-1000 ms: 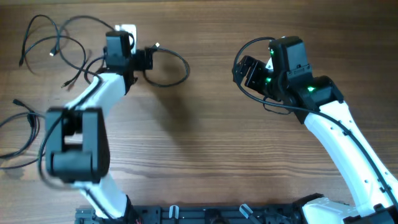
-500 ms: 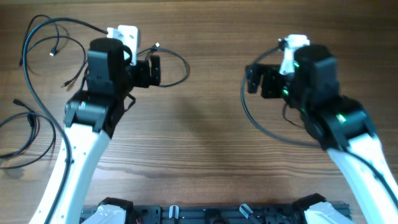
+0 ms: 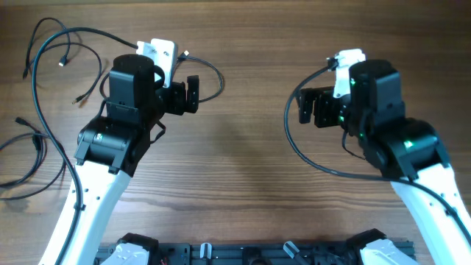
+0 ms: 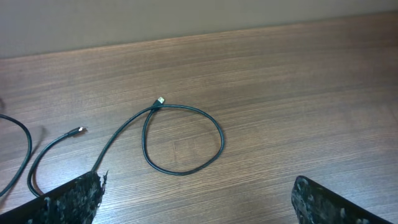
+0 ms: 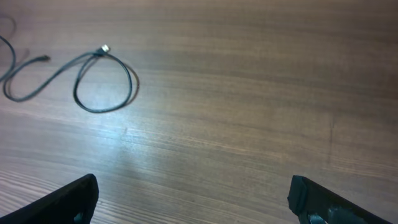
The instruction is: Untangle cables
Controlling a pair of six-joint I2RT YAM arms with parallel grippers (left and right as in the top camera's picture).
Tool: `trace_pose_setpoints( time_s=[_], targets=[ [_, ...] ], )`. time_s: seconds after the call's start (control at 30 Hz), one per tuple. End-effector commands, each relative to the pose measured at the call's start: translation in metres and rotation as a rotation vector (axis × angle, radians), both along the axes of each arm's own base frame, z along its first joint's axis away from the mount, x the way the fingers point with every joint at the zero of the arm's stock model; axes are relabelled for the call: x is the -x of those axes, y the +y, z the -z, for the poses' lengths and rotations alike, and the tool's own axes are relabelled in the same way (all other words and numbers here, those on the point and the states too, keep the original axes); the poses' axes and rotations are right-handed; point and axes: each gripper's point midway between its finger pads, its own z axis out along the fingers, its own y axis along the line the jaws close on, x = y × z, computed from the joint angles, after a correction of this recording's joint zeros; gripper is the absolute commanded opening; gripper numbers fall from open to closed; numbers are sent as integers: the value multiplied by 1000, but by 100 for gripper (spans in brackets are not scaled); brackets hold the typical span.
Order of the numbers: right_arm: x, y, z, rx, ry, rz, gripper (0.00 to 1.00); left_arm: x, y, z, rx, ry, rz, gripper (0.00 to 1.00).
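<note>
A thin black cable (image 3: 214, 79) lies in a single loop at the upper middle of the table. The same loop (image 4: 184, 140) with its silver tip (image 4: 160, 99) shows in the left wrist view, and far off as a small loop (image 5: 103, 81) in the right wrist view. More loose cables (image 3: 65, 46) sprawl at the upper left, and another cable (image 3: 28, 156) curls at the far left edge. My left gripper (image 3: 191, 96) hovers open just left of the loop, holding nothing. My right gripper (image 3: 304, 109) is open and empty over bare wood, facing left.
A thick black camera cord (image 3: 294, 141) arcs from the right arm. White camera housings (image 3: 163, 53) sit on both wrists. A black rail (image 3: 243, 254) runs along the table's front edge. Bare wood (image 3: 246, 147) lies between the arms.
Both arms have swung and drawn back toward the front: the left gripper shifted slightly right and down, the right gripper moved right. Both stayed open and empty. The cables have not moved.
</note>
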Motion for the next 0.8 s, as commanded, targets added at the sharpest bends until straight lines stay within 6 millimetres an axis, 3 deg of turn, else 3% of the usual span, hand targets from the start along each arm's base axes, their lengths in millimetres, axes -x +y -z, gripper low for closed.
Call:
trace_pose_setpoints(
  time_s=[0.0, 0.2, 0.77],
  targets=[
    [-9, -1, 10, 38, 25, 3, 100, 2, -3, 2, 11, 7, 6, 100],
    [-18, 2, 31, 60, 82, 2, 100, 2, -3, 2, 11, 8, 6, 100],
    [-22, 3, 27, 52, 60, 3, 100, 2, -3, 2, 11, 8, 6, 100]
  ],
)
